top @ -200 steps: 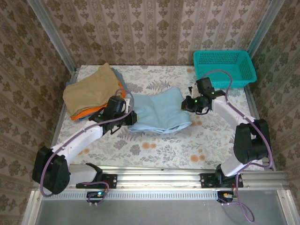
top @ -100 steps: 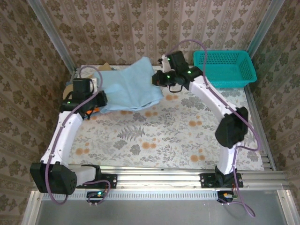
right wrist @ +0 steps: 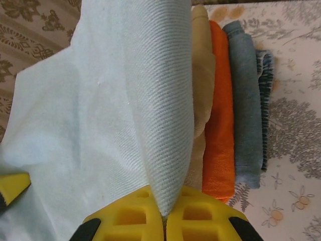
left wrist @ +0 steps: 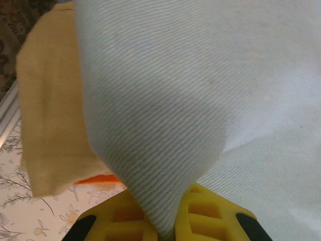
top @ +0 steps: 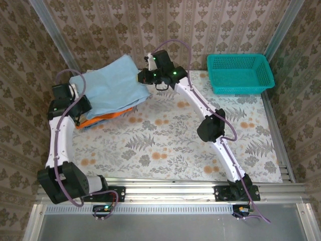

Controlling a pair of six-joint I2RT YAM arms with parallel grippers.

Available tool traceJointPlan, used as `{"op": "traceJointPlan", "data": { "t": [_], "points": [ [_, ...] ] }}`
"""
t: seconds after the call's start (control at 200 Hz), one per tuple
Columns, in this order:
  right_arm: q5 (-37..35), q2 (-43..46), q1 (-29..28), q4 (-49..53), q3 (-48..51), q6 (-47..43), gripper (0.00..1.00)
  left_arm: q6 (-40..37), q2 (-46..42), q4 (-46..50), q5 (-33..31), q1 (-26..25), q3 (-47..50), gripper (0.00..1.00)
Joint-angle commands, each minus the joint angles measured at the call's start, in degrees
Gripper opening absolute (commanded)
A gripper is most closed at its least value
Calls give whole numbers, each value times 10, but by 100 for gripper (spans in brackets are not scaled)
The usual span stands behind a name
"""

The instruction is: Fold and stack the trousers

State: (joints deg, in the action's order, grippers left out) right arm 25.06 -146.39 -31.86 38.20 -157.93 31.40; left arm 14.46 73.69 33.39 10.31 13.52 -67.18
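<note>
Trousers (top: 108,88) are stretched over the pile of folded garments (right wrist: 220,125) at the table's (top: 175,145) far-left corner — we see the left gripper (left wrist: 165,232) and right gripper (right wrist: 163,217) each clamped tight on a fold of their cloth.

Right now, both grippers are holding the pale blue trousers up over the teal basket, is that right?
Not quite. The left gripper and the right gripper do hold the pale blue trousers, but over the pile of folded clothes at the far left, not over the teal basket, which stands apart at the far right. The top view shows it.
</note>
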Motion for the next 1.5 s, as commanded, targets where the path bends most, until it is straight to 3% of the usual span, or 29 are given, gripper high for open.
{"op": "traceJointPlan", "data": {
  "t": [0.0,0.15,0.35,0.505,0.545,0.61,0.65,0.795,0.82,0.87,0.89,0.98,1.065,1.17,1.295,1.39,1.495],
  "points": [
    [-14,-5,0,-90,-29,20,0,7,10,-61,-29,32,-25,0],
    [-67,-28,-13,-126,-31,27,0,24,19,-93,-42,58,-8,0],
    [-74,-87,-11,-178,-67,72,0,29,23,-128,-58,74,20,0],
    [-101,-100,-11,-210,-66,83,7,37,27,-148,-75,88,41,0],
    [-106,-102,-11,-213,-65,82,14,39,32,-156,-78,90,48,0],
    [-113,-108,-11,-217,-67,84,47,44,37,-171,-94,91,62,0],
    [-113,-108,-11,-212,-67,80,61,49,41,-181,-103,93,71,0],
    [-86,-87,1,-174,-66,71,70,63,70,-188,-117,105,83,0],
    [-84,-82,3,-167,-65,70,71,64,76,-183,-115,107,80,9],
    [-75,-72,9,-153,-61,66,71,66,82,-176,-108,110,77,46],
    [-71,-67,12,-147,-59,65,71,66,84,-171,-106,109,76,56],
    [-47,-40,27,-131,-31,73,70,74,79,-144,-112,108,65,85],
    [-18,-13,35,-121,3,71,67,68,62,-125,-110,109,58,99],
    [-11,31,36,-86,43,44,66,66,23,-67,-118,109,32,100],
    [-8,115,38,-104,167,34,65,59,-64,4,-112,88,11,100],
    [-11,200,39,-147,303,21,65,65,-145,56,-126,34,25,96],
    [-22,292,44,-200,453,21,66,119,-229,44,-123,-66,114,85]
  ]
}}
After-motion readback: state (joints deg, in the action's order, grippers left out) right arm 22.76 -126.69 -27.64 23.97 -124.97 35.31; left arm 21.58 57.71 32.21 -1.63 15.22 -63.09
